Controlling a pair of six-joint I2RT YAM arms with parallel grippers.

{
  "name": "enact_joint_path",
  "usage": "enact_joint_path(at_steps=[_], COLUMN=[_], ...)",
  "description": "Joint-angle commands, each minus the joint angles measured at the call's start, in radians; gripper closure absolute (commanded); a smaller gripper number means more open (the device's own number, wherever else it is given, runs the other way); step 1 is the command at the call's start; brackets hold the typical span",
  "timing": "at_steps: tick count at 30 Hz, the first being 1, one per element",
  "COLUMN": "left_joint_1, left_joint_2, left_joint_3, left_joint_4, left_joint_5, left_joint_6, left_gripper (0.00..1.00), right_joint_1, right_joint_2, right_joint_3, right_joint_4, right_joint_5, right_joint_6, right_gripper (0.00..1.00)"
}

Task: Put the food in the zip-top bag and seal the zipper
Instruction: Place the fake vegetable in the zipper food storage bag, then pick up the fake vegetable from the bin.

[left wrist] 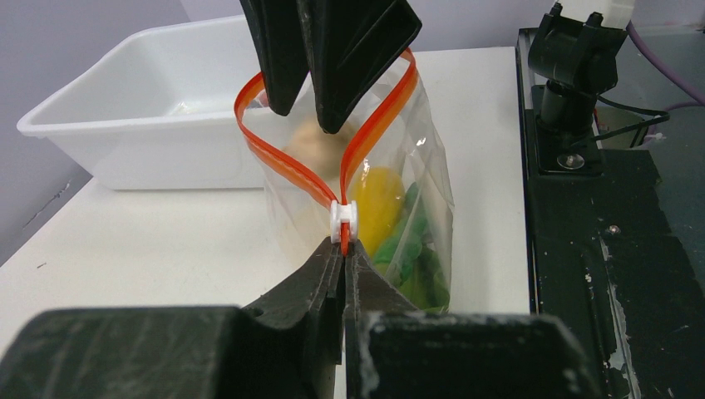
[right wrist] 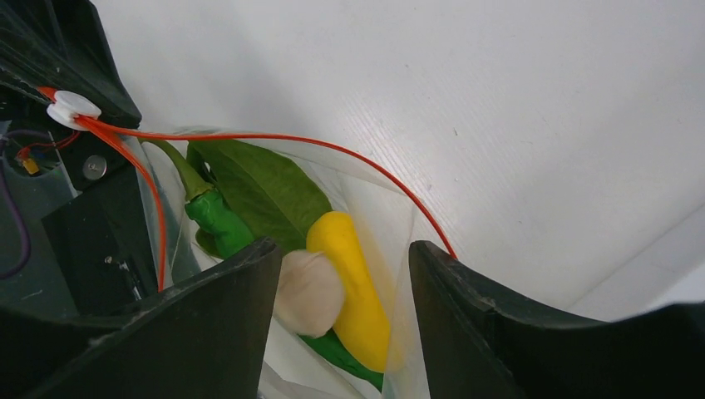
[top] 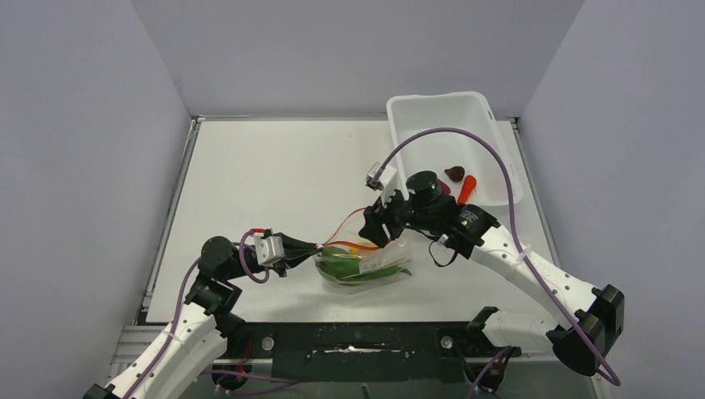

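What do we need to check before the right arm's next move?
1. Left gripper shut on the zipper end, beside the white slider: ok.
2. Zip-top bag mouth open: ok.
3. Right gripper jaws apart, beige piece not pinched: ok.
4. Beige piece down in the bag beside the yellow lump: not yet, still falling.
5. Right fingers free of the bag's rim: cannot tell.
6. All food bagged: not ok. The maroon piece and the orange-red cone lie in the white tub.
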Motion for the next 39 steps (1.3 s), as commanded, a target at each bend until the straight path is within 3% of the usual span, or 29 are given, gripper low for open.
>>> enact_joint_path(at_steps=[1,13,21,26,30,33,37,39], left_joint_1=[-0.007,-0.007,-0.009,-0.026,-0.026,-0.027,-0.036,-0.039], left_joint_2=[-0.009,-0.006,-0.007,0.054,0.125,0.189,0.241,0.260], left_joint_3=[0.048,0.048,0.019,0.003,0.029,0.044,0.084,0.082], left_joint_4=[0.022,0.018,0.011,0.059,0.042,0.075,0.135,0.201], left_joint_5=[-0.003,-0.003,-0.065,-0.094,-0.093,-0.132,-0.217,-0.246], left_joint_6=[0.001,0.013,0.056,0.021,0.035,0.017,-0.088,-0.143], left_gripper=[1.00,1.00,1.00,1.00,1.00,1.00,1.00,1.00], right_joint_1=[0.009,-0.044,-0.204,-0.297,-0.431,-0.547,-0.628,-0.679], right_joint_2=[-0.023,-0.025,-0.010,0.100,0.202,0.293,0.408,0.459], right_joint_3=[0.071,0.137,0.151,0.202,0.227,0.321,0.423,0.468], right_joint_4=[0.020,0.088,0.139,0.135,0.163,0.084,-0.028,-0.062], right_joint_5=[0.001,0.166,0.417,0.595,0.542,0.432,0.541,0.518], right_joint_6=[0.009,0.264,0.263,0.274,0.223,0.241,0.229,0.194], right_gripper=[0.40,0.37,0.34,0.32,0.29,0.31,0.32,0.32])
